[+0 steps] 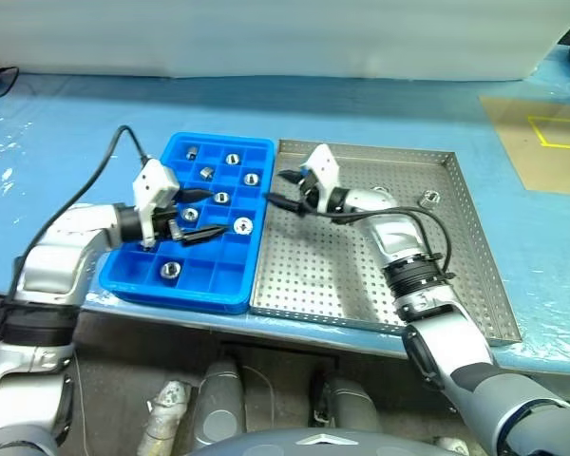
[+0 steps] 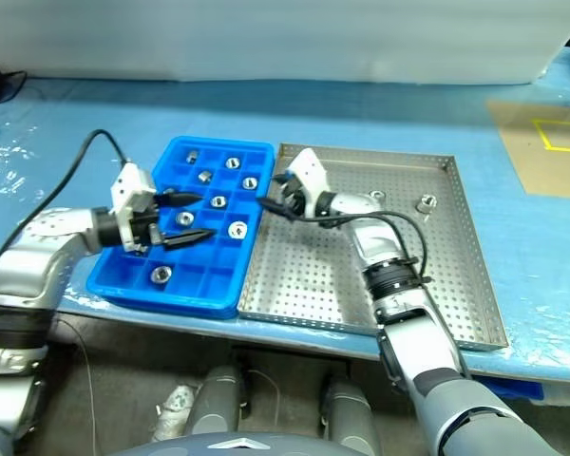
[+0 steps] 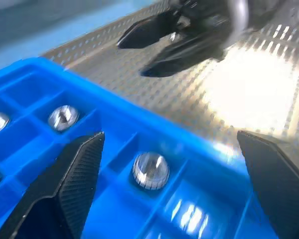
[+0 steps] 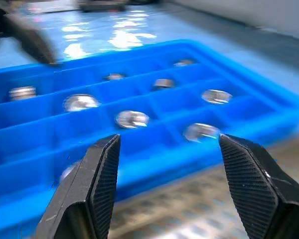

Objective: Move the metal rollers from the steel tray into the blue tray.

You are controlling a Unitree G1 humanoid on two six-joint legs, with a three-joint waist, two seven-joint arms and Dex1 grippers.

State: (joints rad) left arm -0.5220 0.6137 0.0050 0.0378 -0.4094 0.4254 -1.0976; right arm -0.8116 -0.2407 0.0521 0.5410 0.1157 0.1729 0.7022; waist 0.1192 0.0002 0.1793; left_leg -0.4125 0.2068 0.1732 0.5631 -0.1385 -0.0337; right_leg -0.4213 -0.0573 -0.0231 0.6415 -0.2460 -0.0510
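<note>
Risk: While the right claw hangs with its fingers apart and empty over the steel tray's edge nearest the blue tray, the left claw, spread wide and empty too, hovers over the blue tray's middle; the two point at each other and could collide if both close in on the shared rim.
Risk, reach: one loose metal roller lies near the steel tray's far right corner, well apart from either claw; judging by that gap, a long reach across the perforated floor could nudge it so it rolls along the rim.
Risk, drop: a roller let go over a divider might bounce into a filled cell or out onto the tabletop.
Blue tray: roughly seven or eight rollers, one per compartment, mostly in its far and middle rows; the near-right cells look vacant.
Steel tray: nearly bare, with one clear roller and perhaps a second beside the right arm.
</note>
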